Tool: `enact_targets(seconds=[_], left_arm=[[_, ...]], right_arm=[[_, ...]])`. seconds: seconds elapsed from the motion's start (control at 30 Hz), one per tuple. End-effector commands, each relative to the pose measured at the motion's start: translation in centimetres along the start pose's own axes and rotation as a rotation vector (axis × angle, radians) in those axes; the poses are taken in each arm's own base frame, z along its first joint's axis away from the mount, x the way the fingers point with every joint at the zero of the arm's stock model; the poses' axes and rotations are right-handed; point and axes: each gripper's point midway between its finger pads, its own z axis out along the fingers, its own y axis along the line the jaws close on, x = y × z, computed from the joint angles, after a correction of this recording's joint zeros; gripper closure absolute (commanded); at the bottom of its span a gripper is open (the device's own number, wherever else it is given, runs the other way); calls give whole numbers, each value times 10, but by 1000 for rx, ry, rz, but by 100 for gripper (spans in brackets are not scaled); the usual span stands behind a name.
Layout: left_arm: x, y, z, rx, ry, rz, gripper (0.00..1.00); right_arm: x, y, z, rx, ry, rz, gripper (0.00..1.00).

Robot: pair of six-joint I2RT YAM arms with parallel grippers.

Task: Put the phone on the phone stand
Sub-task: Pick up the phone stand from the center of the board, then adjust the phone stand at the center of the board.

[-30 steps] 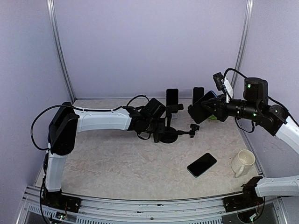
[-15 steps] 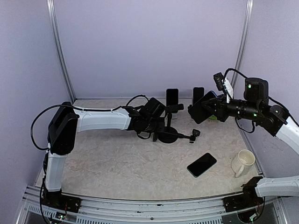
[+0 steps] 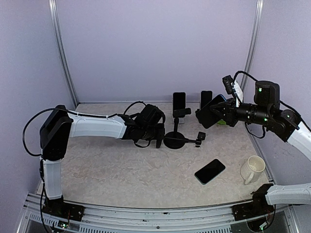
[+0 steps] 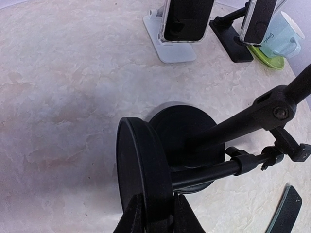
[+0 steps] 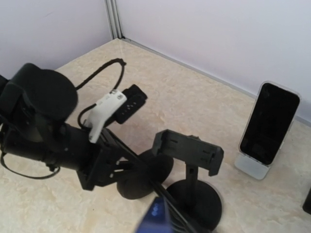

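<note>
A black phone stand (image 3: 182,112) with a clamp holder (image 5: 189,151) stands upright on its round base (image 4: 189,138) mid-table. Just left of it a black disc (image 4: 141,165) with a rod (image 3: 192,140) is tipped on edge. My left gripper (image 4: 156,199) is shut on that disc's rim (image 3: 159,140). My right gripper (image 3: 217,114) hovers right of the stand, shut on a dark phone (image 3: 212,111), which shows only as a blurred blue-edged slab (image 5: 163,216) in the right wrist view. Another phone (image 3: 210,171) lies flat near the front right.
Two more phones rest on stands at the back, one on a white stand (image 4: 187,19) and one on a black stand (image 4: 260,19). A pale cup on a green saucer (image 4: 279,39) sits beside them. A white mug (image 3: 252,169) stands at the right.
My left gripper has shut on the disc's rim and the arm has drawn back to the left. The rod's far end has dropped toward the table. The right arm has not moved.
</note>
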Motion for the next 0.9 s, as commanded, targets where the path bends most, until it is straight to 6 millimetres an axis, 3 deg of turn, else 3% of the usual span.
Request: enact_targets(seconds=[0.0,0.53,0.87], left_arm=[[13,24,-5,-3,37,-45,100],[31,40,-45,200,-28,-182,100],[47,71,-74,179,-72,-291,100]], right_arm=[[-23,0,-9,3,-89,-29,100],[-26,-1,-8,6,-88,-27,100],[-29,0,-10,6,-104,-19,100]])
